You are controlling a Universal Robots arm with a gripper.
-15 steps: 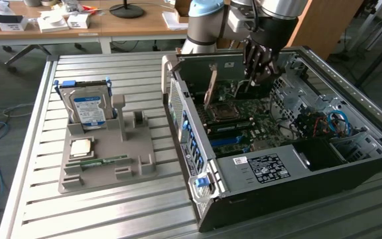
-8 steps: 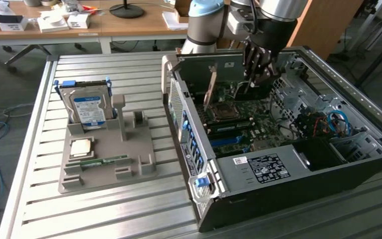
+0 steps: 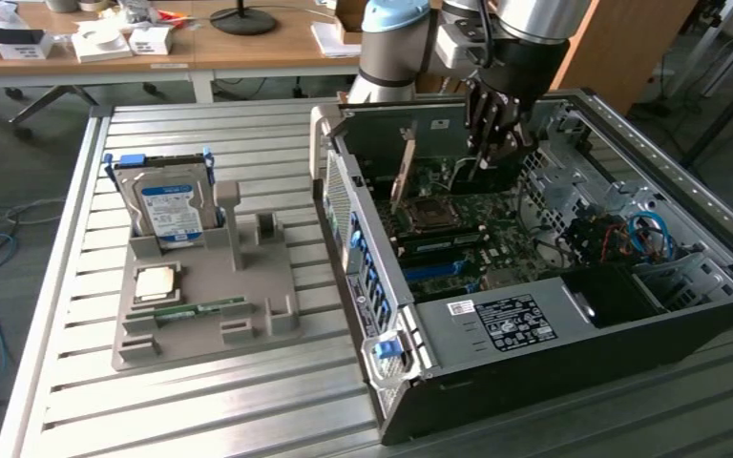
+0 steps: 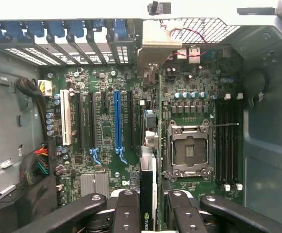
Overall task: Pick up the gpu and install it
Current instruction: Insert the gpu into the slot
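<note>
You had the gpu point(image 4: 148, 182) on edge over the motherboard point(image 4: 104, 141), pinched between the gripper point(image 4: 152, 213) fingers. It sat between the blue slot point(image 4: 116, 121) and the processor socket point(image 4: 188, 150). Its bracket point(image 4: 155, 41) end was near the rear wall, beside the slot covers point(image 4: 58, 34). Couldn't tell if the bottom edge was in a slot.

The arm came straight down through the open side of the case point(image 3: 621, 134), with the case walls close around it. A cable bundle point(image 4: 34, 165) crowded one wall. The tray point(image 3: 252, 315) with the hard drive point(image 3: 169, 205) sat well apart on the table point(image 3: 214, 401), to the exterior view's left of the case.
</note>
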